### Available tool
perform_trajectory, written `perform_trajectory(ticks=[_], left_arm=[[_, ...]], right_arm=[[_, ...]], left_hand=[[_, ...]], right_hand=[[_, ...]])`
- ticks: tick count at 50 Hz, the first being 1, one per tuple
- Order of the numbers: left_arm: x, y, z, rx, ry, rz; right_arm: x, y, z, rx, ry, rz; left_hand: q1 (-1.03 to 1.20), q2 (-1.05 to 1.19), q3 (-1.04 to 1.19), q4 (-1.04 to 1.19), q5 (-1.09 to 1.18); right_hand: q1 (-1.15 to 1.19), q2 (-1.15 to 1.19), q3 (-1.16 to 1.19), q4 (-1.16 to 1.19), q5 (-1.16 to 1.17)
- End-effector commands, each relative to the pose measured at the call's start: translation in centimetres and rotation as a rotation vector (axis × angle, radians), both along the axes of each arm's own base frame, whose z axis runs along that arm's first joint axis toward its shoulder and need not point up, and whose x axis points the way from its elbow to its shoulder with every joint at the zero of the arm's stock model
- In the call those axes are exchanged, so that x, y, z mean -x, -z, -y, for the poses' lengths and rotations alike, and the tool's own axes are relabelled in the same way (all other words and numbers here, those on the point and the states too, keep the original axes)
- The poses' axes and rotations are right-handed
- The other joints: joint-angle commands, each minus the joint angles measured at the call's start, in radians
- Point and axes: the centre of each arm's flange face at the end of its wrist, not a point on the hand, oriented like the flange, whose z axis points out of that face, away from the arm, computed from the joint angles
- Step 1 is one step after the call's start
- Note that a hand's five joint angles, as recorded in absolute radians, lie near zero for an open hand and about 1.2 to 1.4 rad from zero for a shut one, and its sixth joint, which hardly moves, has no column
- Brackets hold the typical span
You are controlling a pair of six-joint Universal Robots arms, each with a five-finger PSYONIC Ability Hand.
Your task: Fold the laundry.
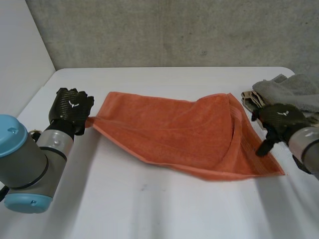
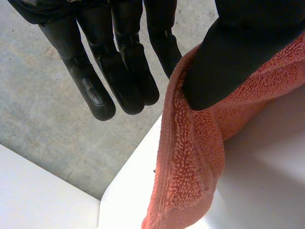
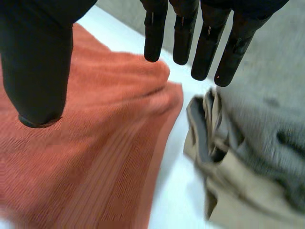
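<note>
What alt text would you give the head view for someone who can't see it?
An orange towel lies rumpled on a white table, the left hand at its left corner, the open right hand at its right edge. Grey and beige cloths sit piled beyond the right hand.

Head view count: 1 orange terry-cloth towel (image 1: 174, 132), centre of frame. 1 crumpled grey fabric piece (image 1: 294, 89) and 1 folded beige fabric piece (image 1: 247, 98), piled together at the right edge. That makes 3 textiles; can't tell if the pile hides more. 1 white flat table (image 1: 149, 209). 2 black fingered hands: left hand (image 1: 71, 109) centre left, right hand (image 1: 279, 119) centre right. 2 grey arms: left arm (image 1: 30, 164), right arm (image 1: 309, 147). 1 light-blue cap (image 1: 10, 134), lower left.
</note>
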Motion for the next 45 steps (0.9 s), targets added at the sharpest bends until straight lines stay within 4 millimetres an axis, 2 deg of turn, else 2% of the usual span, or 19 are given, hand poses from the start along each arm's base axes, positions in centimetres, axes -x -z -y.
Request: perform_trajectory(ticks=[1, 7, 13, 20, 27, 33, 45], left_arm=[[0.0, 0.1, 0.0, -0.006, 0.001, 0.002], [-0.1, 0.1, 0.1, -0.004, -0.002, 0.002], [-0.1, 0.2, 0.1, -0.007, -0.002, 0.002], [0.0, 0.3, 0.1, -0.012, -0.002, 0.004], [-0.1, 0.3, 0.2, -0.012, -0.003, 0.004], [-0.1, 0.3, 0.3, -0.01, -0.006, 0.003], [-0.1, 0.2, 0.3, -0.007, -0.005, 0.002]], right_arm=[[2.8, 1.3, 0.5, -0.14, 0.037, 0.029], [3.2, 3.0, -0.8, -0.223, -0.001, 0.041], [2.8, 4.5, -2.0, -0.232, -0.056, 0.036], [2.5, 6.4, -2.1, -0.173, -0.09, -0.016], [2.4, 8.0, -1.9, -0.199, -0.112, -0.046], [2.4, 8.1, -1.3, -0.158, -0.113, -0.049], [2.4, 8.3, -0.1, -0.13, -0.11, -0.051]], left_hand=[[0.269, 0.194, 0.201, 0.194, 0.248], [0.269, 0.194, 0.201, 0.194, 0.248], [0.269, 0.194, 0.201, 0.194, 0.248], [0.269, 0.194, 0.201, 0.194, 0.248], [0.269, 0.194, 0.201, 0.194, 0.248], [0.269, 0.194, 0.201, 0.194, 0.248], [0.269, 0.194, 0.201, 0.194, 0.248]], right_hand=[[0.089, 0.035, 0.035, 0.052, 0.052], [0.142, 0.088, 0.088, 0.105, 0.105], [0.154, 0.1, 0.1, 0.117, 0.117], [0.195, 0.141, 0.141, 0.158, 0.158], [0.265, 0.211, 0.211, 0.228, 0.228], [0.382, 0.329, 0.328, 0.346, 0.346], [0.444, 0.39, 0.39, 0.407, 0.408]])
